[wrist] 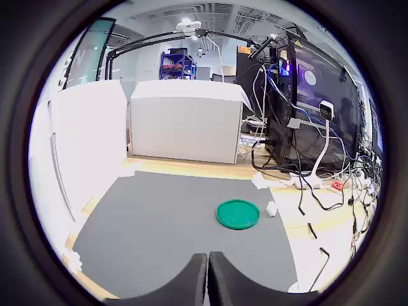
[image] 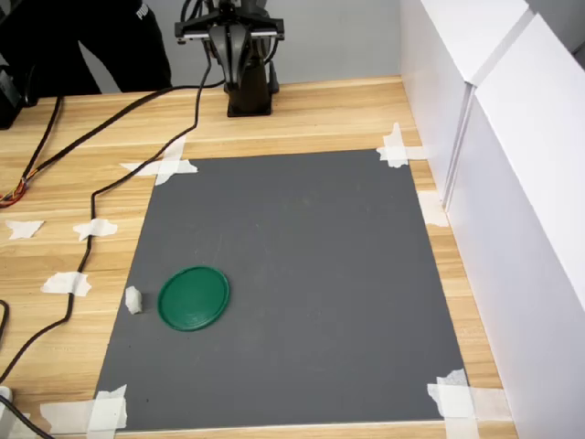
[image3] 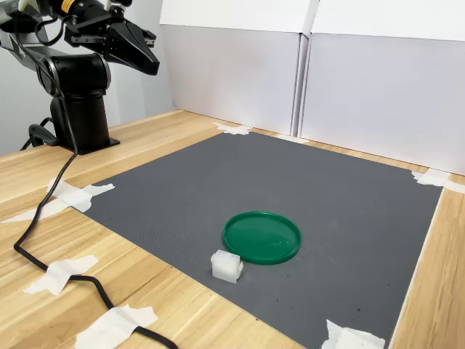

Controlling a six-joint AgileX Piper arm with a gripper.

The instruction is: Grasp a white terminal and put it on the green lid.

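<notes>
- Wooden tabletop (image: 302, 114) w/ dark grey mat (image: 292, 283) taped down at corners by torn white tape pieces (image: 395, 146); white foam panels (image3: 363, 80) standing along two edges.
- Green lid (image: 193, 297) lying flat on mat, near first exterior view's lower left; in second exterior view (image3: 261, 237) toward front edge of mat.
- White terminal (image: 133, 299) resting on mat just beside lid, at mat's edge on first exterior view's left; small gap to lid, not touching. Same in second exterior view (image3: 226, 265): just in front-left of lid. In wrist view (wrist: 271, 208) a small white block next to lid (wrist: 238, 214).
- Piper arm base (image3: 76, 102) on wood at far end, well apart from lid and terminal.
- Gripper (image3: 145, 51) raised high above table near base, holding nothing; wrist view shows both dark fingers (wrist: 191, 280) pressed together, only a thin seam between, so closed and empty.
- Black cable (image: 91, 197) trailing from base across wood, past tape bits, off front edge.
- Background in wrist view: monitors, tangled wiring, shelving; too distorted for detail.
</notes>
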